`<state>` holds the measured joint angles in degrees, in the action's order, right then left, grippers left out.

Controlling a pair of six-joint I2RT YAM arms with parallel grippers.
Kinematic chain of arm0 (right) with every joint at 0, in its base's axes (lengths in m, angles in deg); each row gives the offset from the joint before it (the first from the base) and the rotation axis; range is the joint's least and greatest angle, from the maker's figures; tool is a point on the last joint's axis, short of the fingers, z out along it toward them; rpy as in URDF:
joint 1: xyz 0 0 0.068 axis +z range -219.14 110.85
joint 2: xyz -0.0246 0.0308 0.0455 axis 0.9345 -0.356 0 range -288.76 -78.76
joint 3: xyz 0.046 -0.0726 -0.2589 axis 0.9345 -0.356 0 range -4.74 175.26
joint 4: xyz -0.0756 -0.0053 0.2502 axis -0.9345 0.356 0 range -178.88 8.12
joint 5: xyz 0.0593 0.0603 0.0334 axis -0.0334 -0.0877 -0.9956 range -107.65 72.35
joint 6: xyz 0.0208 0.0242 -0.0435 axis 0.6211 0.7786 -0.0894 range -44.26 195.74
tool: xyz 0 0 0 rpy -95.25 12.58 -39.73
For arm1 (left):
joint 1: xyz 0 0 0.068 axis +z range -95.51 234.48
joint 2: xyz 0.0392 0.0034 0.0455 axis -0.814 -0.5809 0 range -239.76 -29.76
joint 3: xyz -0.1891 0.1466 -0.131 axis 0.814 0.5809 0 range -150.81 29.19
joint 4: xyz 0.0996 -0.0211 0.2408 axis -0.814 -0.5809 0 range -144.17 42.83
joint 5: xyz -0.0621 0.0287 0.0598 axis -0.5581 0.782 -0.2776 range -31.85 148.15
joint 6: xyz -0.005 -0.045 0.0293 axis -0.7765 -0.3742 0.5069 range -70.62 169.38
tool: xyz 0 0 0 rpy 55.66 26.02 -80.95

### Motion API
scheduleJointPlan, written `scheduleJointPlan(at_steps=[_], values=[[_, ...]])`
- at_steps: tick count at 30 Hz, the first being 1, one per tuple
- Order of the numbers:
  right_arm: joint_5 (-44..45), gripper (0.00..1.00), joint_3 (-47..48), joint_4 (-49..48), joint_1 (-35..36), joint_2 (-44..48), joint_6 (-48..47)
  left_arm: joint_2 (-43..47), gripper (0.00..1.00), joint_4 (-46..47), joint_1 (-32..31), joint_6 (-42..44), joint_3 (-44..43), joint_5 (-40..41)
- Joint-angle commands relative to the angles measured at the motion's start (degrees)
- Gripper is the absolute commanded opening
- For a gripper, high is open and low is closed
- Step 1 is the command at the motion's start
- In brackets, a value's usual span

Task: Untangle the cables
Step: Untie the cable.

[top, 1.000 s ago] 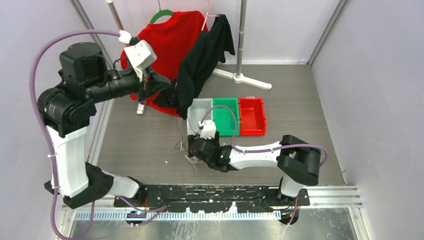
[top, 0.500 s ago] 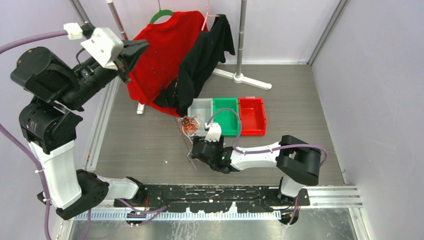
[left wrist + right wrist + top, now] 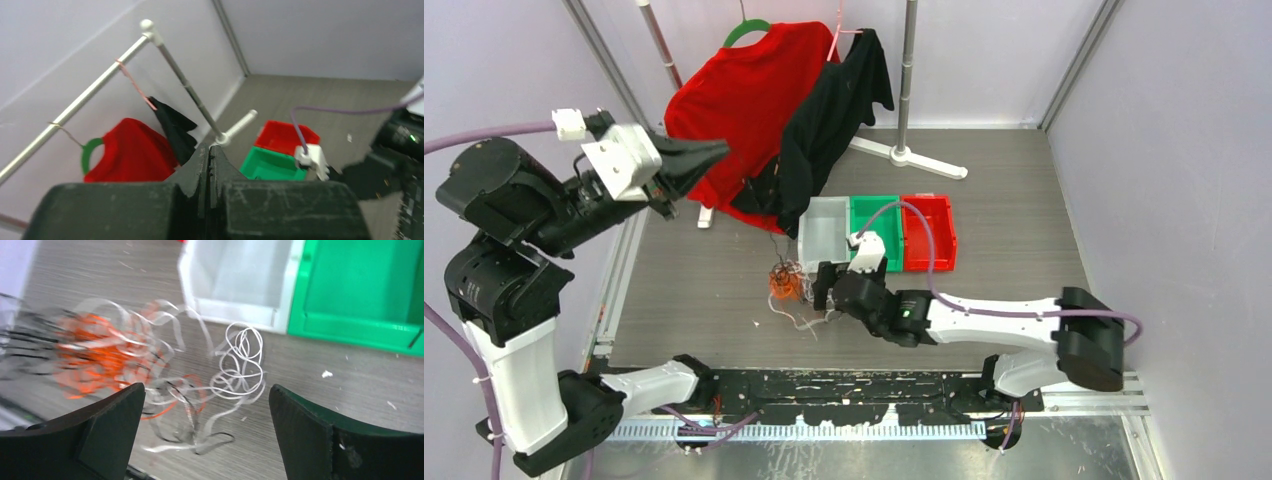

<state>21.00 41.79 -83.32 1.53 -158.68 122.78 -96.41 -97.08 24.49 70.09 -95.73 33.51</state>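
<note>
Right tool (image 3: 207,407) wide apart over tangled cables (image 3: 100,355); left tool (image 3: 209,165) raised, pressed together

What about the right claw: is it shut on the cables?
No, the right claw stands wide open, and the cables lie loose on the table ahead of it.

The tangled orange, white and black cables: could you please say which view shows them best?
Right wrist view: the tangled orange, white and black cables fill it, partly blurred. Top view shows only a small clump; left wrist view, none.
</note>
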Motion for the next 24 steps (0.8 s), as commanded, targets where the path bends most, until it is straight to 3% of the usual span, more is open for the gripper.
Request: scheduleJointPlan(at_steps=[1,12,24], values=[[-3.73,1.0,4.79,-0.48,0.23,7.28,-8.26,1.01,0.0,-6.05,-0.15,-0.09,2.81,-9.39],[-17.29,1.0,12.34,2.64,-0.8,13.23,-19.52,0.17,0.02,-12.86,-0.17,3.35,1.49,-14.13],[-36.31,1.0,15.73,-1.32,-5.75,16.51,-21.35,1.03,0.02,-13.13,-0.15,4.35,4.07,-17.47]])
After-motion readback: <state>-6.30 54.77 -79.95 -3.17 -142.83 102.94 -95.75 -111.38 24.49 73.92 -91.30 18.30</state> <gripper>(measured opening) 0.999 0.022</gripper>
